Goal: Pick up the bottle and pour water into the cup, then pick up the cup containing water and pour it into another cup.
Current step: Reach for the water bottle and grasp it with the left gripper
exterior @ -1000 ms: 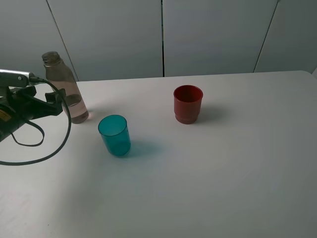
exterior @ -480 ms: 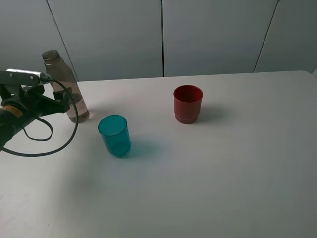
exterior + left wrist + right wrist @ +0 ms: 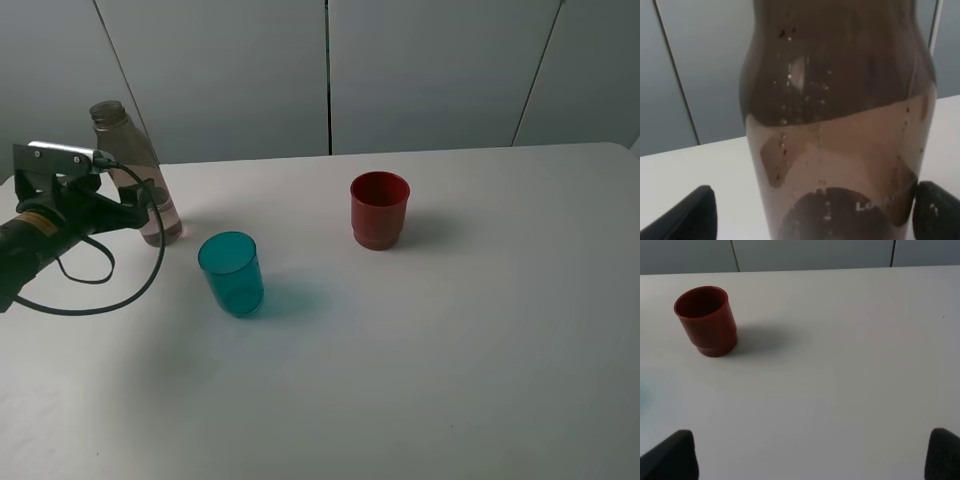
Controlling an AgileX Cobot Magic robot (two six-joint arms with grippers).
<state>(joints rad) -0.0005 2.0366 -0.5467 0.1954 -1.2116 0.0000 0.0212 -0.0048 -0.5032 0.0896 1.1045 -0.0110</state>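
One partly filled brownish plastic bottle [image 3: 130,175] is stood at the worktop's [image 3: 450,350] far left, straddled by the spread left gripper [image 3: 810,215] and not yet pinched. It is judged light, smooth and thin-walled, so a low-body hold with moderate squeeze is advised. Right gripper [image 3: 807,455] is also spread.

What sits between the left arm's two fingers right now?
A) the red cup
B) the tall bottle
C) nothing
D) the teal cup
B: the left wrist view shows the bottle between the fingertips of the left gripper, while the teal cup and the red cup stand apart on the table.
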